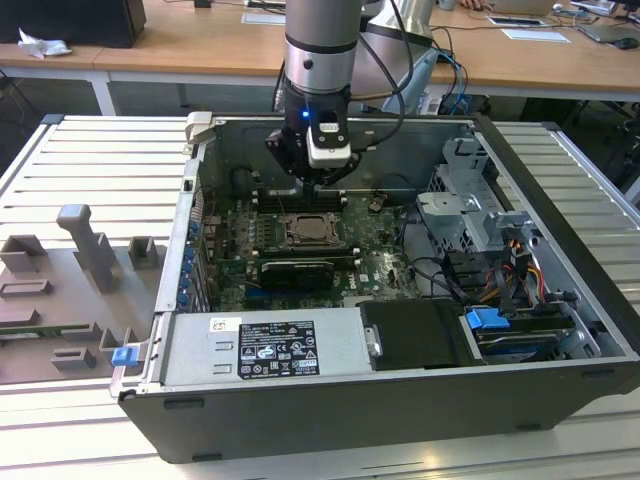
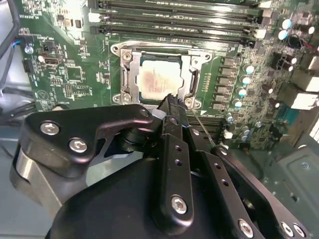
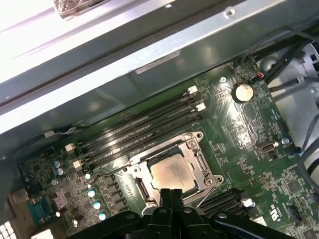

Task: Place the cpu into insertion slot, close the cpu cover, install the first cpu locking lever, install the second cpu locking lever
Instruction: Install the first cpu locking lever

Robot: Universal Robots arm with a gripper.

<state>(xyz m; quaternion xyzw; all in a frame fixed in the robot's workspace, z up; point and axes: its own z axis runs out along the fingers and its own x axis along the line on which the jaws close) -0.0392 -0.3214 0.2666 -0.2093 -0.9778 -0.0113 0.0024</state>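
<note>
At the exterior view's left, grey fixtures (image 1: 85, 250) sit on the slatted table (image 1: 90, 160) beside the open computer case (image 1: 300, 420). Mid-case, the arm reaches down over the green motherboard (image 1: 385, 270), past the long black memory slots (image 2: 174, 22). The gripper (image 2: 169, 98) has its fingers (image 3: 172, 196) pressed together with nothing between them. Its tip is over the insertion slot (image 1: 290, 225); whether it touches cannot be told. The cpu (image 2: 155, 79) lies flat in that slot, and the cpu cover (image 2: 187, 74) is down around it. A thin wire locking lever (image 2: 202, 128) slants away from the slot's corner, just beside the fingertips. Toward the exterior view's right are the drive cage (image 1: 470, 190) and a blue connector (image 1: 487, 322).
</note>
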